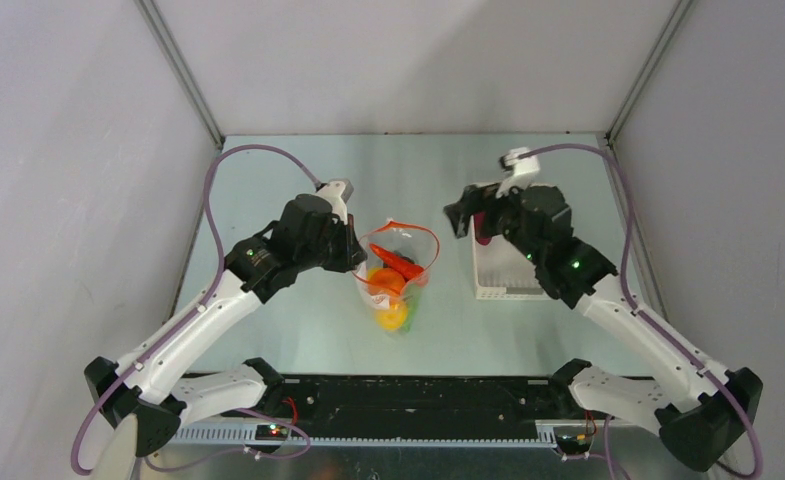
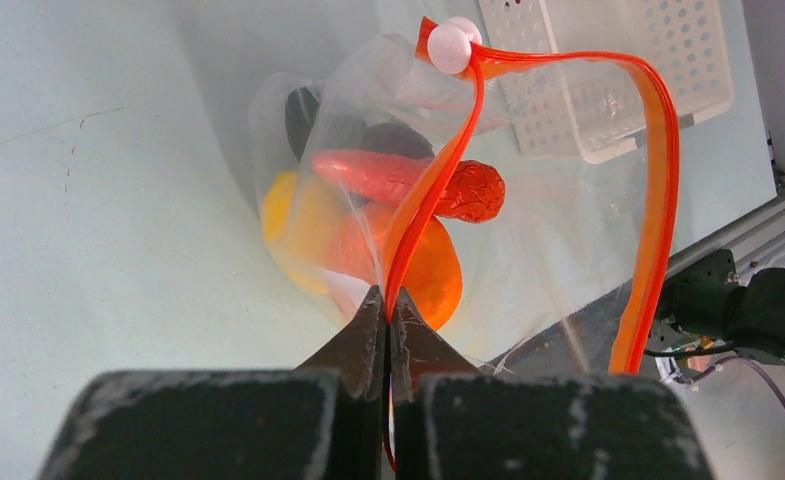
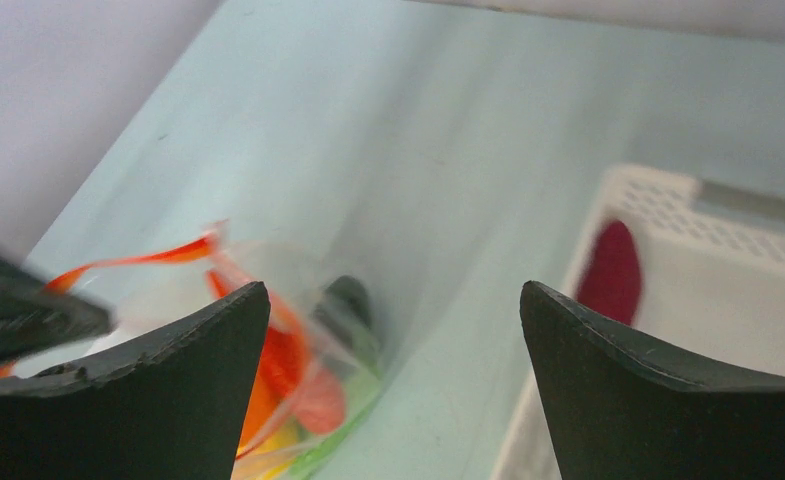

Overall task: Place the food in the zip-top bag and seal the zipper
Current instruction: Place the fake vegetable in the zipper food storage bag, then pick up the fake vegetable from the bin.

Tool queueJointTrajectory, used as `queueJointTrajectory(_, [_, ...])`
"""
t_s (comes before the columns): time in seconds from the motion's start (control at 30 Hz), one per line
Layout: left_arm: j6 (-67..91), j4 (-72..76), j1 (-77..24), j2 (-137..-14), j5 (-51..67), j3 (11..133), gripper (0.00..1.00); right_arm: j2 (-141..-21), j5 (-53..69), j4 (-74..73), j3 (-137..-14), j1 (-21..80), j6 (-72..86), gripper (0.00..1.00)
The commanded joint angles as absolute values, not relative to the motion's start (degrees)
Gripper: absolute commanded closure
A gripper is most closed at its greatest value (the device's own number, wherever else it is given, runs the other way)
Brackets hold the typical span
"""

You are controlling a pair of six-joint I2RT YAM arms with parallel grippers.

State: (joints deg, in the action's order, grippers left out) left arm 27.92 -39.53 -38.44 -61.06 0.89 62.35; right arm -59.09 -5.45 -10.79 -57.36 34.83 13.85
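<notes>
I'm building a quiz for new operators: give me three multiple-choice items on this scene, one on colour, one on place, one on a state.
1. Colour of the zipper strip on the clear plastic bag? A orange-red; B blue; C green.
2. Where is the dark red toy piece? A in the bag; B on the table; C in the white slotted plastic basket.
3. The left gripper is: A open; B shut on the zipper strip; C shut on nothing.
Answers: A, the strip shows orange-red; C, it sits inside the basket's walls; B, its jaws pinch the strip.
</notes>
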Motion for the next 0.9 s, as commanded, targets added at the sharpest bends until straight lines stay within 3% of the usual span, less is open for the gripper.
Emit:
queueJointTrajectory(0.0, [26.31, -37.17, -38.25, -60.03, 2.1, 62.89, 1.0, -60.76, -2.83, -20.21, -59.03, 23.35, 24.9, 0.01])
queueJointTrajectory(0.37, [26.37, -37.31, -38.21, -61.06, 1.8, 63.02, 1.0, -77.93, 15.5, -18.63, -59.19, 5.8, 26.65, 0.06])
queueJointTrajectory(0.87, [25.86, -38.04, -38.29, -62.21, 1.46, 63.44, 1.0, -99.05, 24.11, -8.96, -62.94, 3.91, 23.46, 0.19])
